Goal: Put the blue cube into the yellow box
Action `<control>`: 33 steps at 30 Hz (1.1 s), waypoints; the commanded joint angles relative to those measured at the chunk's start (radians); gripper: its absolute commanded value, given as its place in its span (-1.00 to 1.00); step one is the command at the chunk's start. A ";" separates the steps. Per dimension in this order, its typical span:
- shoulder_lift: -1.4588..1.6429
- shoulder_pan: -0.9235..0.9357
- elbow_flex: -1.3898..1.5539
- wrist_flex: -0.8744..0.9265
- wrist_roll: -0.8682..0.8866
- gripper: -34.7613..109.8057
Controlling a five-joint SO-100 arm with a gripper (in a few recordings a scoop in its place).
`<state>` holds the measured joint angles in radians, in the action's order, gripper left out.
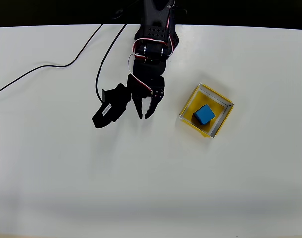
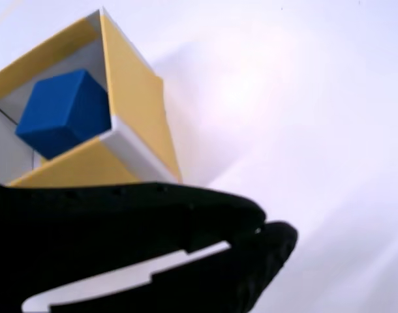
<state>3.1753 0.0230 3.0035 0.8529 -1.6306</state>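
Held above the plain white table (image 1: 67,173), the gripper (image 1: 143,115) is nearly closed, empty, beside the yellow box (image 1: 225,115).

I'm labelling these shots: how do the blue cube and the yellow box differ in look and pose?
The small solid blue cube is closed on all sides; the shallow square yellow box is an open tray with thin pale walls. The cube is narrower and sits inside the box, on its floor. Both are square-edged and lie right of the black gripper in the overhead view.

A: What else is around?
B: A white table (image 1: 91,188), and a thin black cable (image 1: 47,67) lying across it near the top left in the overhead view.
A: Anything past the table?
B: A dark strip (image 1: 52,12) along the far edge.
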 commanded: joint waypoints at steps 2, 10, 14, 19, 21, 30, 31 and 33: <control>0.127 -0.005 0.092 0.069 0.008 -0.52; 0.169 -0.032 0.141 0.350 0.075 -0.52; 0.169 -0.034 0.141 0.492 0.129 -0.52; 0.169 -0.021 0.141 0.483 0.184 -0.52; 0.169 -0.025 0.141 0.483 0.190 -0.52; 0.167 -0.021 0.141 0.482 0.192 -0.52; 0.167 -0.021 0.141 0.482 0.192 -0.52; 0.167 -0.021 0.141 0.482 0.192 -0.52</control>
<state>3.3165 0.0031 3.1170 1.3223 -1.4327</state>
